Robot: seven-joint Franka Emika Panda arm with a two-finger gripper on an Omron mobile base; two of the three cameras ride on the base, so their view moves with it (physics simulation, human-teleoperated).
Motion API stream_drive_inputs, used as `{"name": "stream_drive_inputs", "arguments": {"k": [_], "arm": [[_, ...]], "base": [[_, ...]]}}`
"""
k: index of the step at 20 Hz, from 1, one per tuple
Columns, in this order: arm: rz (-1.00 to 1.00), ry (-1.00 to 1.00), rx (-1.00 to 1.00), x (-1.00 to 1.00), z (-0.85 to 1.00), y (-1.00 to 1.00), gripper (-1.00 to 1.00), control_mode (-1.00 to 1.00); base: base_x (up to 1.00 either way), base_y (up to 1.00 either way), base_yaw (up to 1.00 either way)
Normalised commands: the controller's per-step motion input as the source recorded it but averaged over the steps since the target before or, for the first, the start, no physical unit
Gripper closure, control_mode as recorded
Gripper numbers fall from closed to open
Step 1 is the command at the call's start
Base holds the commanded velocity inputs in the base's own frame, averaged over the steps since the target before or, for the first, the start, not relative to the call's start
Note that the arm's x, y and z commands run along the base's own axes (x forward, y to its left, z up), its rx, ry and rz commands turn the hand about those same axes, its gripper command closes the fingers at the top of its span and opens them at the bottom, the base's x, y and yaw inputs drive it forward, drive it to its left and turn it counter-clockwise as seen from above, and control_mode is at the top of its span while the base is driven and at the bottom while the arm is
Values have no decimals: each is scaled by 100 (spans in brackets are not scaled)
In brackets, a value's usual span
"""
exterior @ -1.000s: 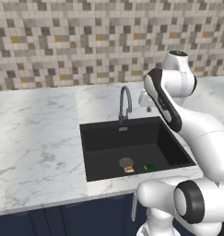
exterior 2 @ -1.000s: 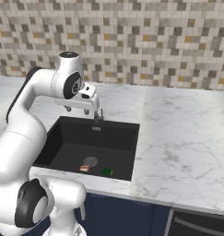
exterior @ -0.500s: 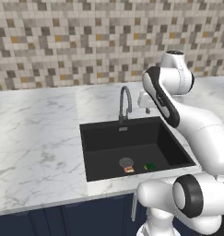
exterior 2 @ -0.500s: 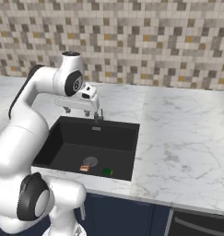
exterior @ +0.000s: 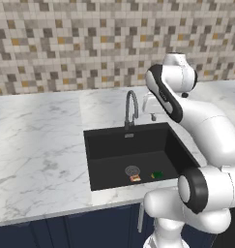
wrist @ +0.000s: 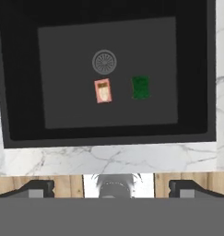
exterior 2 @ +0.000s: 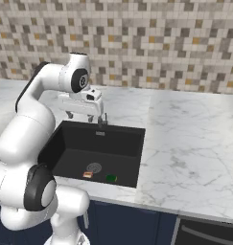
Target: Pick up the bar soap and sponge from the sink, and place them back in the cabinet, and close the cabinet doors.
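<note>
The black sink (exterior: 114,145) (exterior 2: 118,141) (wrist: 21,69) lies below my hand. On its floor, just in front of the round drain (wrist: 104,61), lies the orange-red bar soap (wrist: 103,90) (exterior: 135,178) (exterior 2: 87,174). Beside it lies the green sponge (wrist: 140,87) (exterior: 157,175) (exterior 2: 111,178), a small gap apart from the soap. My gripper (exterior 2: 83,116) (exterior: 153,115) (wrist: 112,189) hangs high above the basin near the faucet (exterior: 131,109), open wide with nothing between its fingers. The cabinet and the cabinet doors are out of view.
White marble counter (exterior: 36,140) (exterior 2: 194,143) surrounds the sink on both sides. A mosaic tile wall (exterior: 90,43) rises behind it. Navy base cabinet fronts (exterior 2: 122,225) run under the counter's front edge.
The jaws have spread wider apart. The arm has shifted, but the hand has stayed almost in place over the sink, and the soap and sponge have not moved.
</note>
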Motion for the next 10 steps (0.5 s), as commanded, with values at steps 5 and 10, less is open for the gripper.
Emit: {"name": "stream_drive_inputs", "arguments": {"k": [5,10], "arm": [[0,0,0,0,-30,2,-100,-100],[0,0,0,0,-40,1,-100,-100]], "base": [[0,0,0],[0,0,0]]}}
